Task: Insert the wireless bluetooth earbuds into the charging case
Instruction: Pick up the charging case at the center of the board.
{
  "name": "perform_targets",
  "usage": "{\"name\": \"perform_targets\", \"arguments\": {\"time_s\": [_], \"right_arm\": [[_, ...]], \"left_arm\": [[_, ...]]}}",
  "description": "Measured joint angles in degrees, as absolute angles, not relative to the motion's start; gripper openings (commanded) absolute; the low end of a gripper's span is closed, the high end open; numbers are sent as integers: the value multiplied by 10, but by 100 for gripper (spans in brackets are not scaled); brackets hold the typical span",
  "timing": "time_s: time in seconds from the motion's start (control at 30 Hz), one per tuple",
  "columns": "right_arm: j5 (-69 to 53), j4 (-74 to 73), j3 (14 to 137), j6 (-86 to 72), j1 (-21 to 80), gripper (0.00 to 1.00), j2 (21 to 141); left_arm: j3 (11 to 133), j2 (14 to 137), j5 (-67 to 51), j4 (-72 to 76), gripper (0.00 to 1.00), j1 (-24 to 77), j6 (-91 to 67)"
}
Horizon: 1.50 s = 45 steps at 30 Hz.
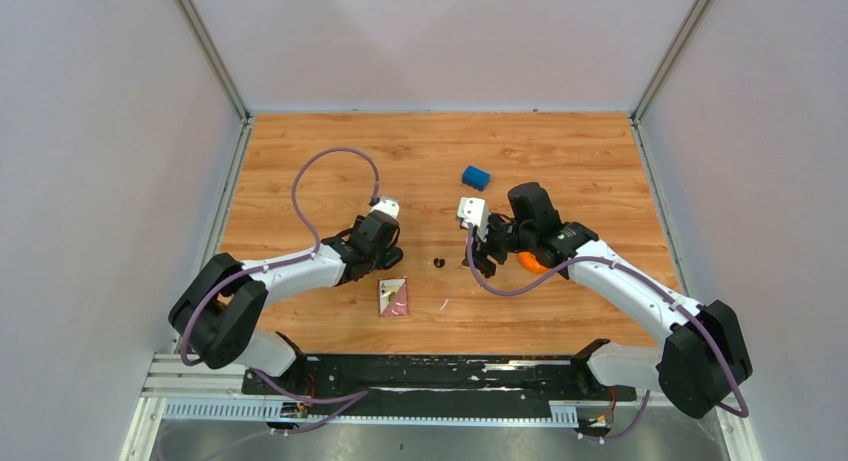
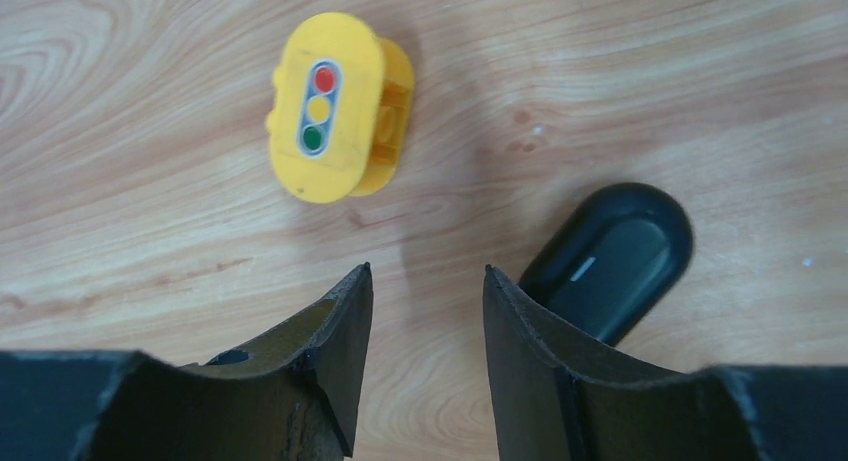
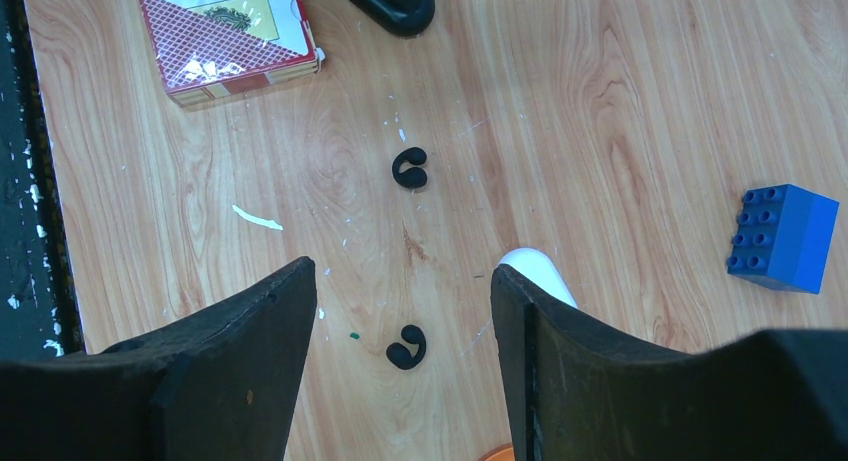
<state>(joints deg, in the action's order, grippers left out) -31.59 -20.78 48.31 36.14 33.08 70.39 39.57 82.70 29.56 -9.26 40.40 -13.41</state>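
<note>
Wood counter (image 3: 620, 101): earbud (image 3: 406, 349) between right jaws, second earbud (image 3: 410, 168) ahead; white rounded object by jaw tip; card box (image 3: 232, 36), blue block (image 3: 782, 236) beyond.

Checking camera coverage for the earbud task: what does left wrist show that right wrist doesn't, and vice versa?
Left wrist only: yellow plastic traffic-light toy block. Right wrist only: two tiny black rounded earbuds, glossy white rounded object, partly hidden, blue studded plastic block, red-patterned playing-card box. Both: wooden tabletop, and perhaps the same dark glossy oval object, cut off at right wrist's top edge.
</note>
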Motion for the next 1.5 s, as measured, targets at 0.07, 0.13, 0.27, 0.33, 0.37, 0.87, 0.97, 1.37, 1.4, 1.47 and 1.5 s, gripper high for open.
{"name": "perform_targets", "arguments": {"time_s": [0.07,0.13,0.27,0.33,0.37,0.87,0.97,1.37,1.4,1.47,1.5], "right_arm": [[-316,-208,483,361,331,65,704],[-316,-208,483,361,331,64,704],[-316,-208,483,361,331,64,704],[-316,-208,483,361,331,65,704],[-316,-208,483,361,331,65,704],[-323,-207,488,345,331,67,726],[-331,-196,492,330,334,67,753],[-266,-205,651,304,453,73,960],[-260,-203,665,300,454,73,975],[-252,-204,683,293,453,74,996],[-249,-208,694,288,453,74,1008]], "left_arm": [[403,832,275,-97,51,404,-131],[412,840,254,-98,49,405,-126],[417,849,216,-98,48,409,-119],[417,852,190,-97,48,412,-113],[417,853,176,-96,48,414,-110],[407,833,104,-63,51,433,-113],[366,759,128,-34,57,408,-142],[218,477,236,83,62,363,-220],[204,459,246,91,63,363,-228],[175,415,265,102,65,363,-239],[157,386,277,107,66,363,-243]]}}
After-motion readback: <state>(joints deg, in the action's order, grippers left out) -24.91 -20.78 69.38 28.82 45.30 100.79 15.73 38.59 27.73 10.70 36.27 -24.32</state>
